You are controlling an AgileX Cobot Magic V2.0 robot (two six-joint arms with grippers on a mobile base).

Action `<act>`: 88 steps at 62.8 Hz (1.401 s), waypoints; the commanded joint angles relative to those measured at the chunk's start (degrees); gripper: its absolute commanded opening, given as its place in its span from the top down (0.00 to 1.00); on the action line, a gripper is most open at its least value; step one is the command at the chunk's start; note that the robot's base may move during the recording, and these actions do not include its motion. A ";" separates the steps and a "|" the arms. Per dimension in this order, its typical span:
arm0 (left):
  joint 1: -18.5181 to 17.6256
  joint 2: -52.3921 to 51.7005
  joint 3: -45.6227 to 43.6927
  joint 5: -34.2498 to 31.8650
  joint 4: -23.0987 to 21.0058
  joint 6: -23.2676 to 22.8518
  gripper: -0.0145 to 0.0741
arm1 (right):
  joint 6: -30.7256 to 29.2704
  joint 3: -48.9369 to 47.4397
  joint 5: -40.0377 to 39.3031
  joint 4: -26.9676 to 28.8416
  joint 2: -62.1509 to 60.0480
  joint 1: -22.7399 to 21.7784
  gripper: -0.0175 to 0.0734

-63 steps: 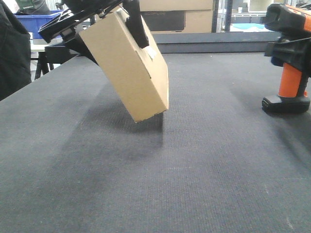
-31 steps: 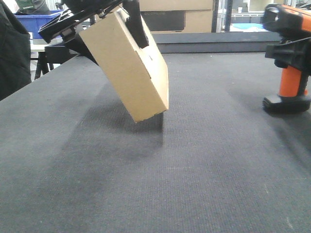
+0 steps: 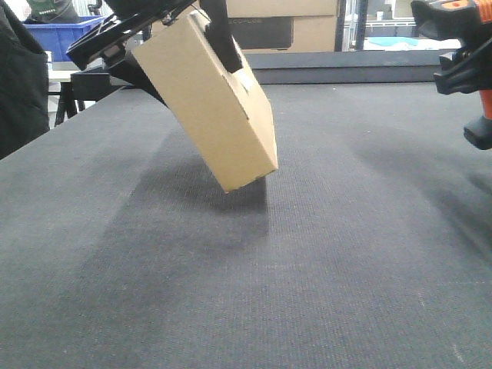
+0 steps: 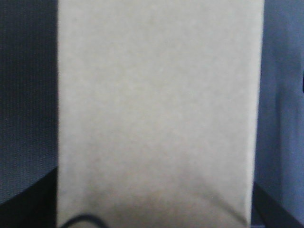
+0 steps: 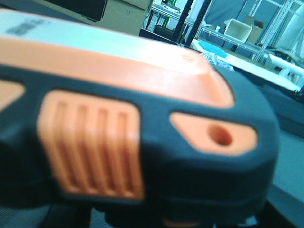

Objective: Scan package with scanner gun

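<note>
The package (image 3: 211, 100), a plain brown cardboard box, hangs tilted over the dark table (image 3: 307, 269), its lower corner close to the surface. My left gripper (image 3: 173, 42) is shut on its upper end, with one black finger (image 3: 219, 38) on the right side face. In the left wrist view the package (image 4: 156, 109) fills the frame. The scanner gun (image 3: 461, 23) is at the far right, lifted off the table, with my right gripper (image 3: 465, 73) shut on it below the head. Its orange and black head (image 5: 133, 123) fills the right wrist view.
A larger cardboard box with a dark panel (image 3: 280, 31) stands behind the table's raised back ledge (image 3: 346, 65). A blue bin (image 3: 61, 34) and a dark-clothed figure (image 3: 19, 84) are at the far left.
The scanner gun has risen off the table and moved right, so its base is now partly cut off by the frame edge. The package has shifted slightly right with the left gripper.
</note>
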 commanded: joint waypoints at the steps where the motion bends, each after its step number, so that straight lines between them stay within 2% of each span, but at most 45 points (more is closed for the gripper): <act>1: -0.24 -0.48 -0.60 -0.62 -0.63 -0.35 0.96 | -2.50 -0.62 -3.51 0.31 -1.00 -0.06 0.98; 13: -0.24 -0.48 -0.60 -0.62 -0.63 -0.35 0.96 | -1.71 -0.62 -3.95 0.45 -1.00 -0.06 0.98; 15: -0.24 -0.48 -0.60 -0.62 -0.63 -0.35 0.96 | 0.74 -0.62 -3.95 0.48 -1.00 -0.06 0.98; 24: -0.24 -0.48 -0.60 -0.62 -0.63 -0.35 0.96 | 20.12 -0.62 -3.84 0.48 -0.51 -0.06 0.98; 29: -0.24 -0.48 -0.60 -0.62 -0.63 -0.35 0.96 | 26.24 -0.62 -4.09 0.48 0.57 -0.06 0.98; 34: -0.24 -0.48 -0.60 -0.62 -0.63 -0.35 0.96 | 29.95 -0.62 -4.90 0.48 2.08 -0.06 0.98; 74: -0.24 -0.48 -0.60 -0.62 -0.63 -0.35 0.96 | 30.26 -0.62 -5.77 -1.95 5.26 -0.06 0.97; 80: -0.24 -0.48 -0.60 -0.62 -0.63 -0.35 0.96 | 30.26 -0.62 -4.40 -1.95 5.26 -0.06 0.86; 88: -0.24 -0.48 -0.60 -0.62 -0.63 -0.35 0.96 | 30.26 -0.62 -2.94 -1.95 5.26 -0.06 0.60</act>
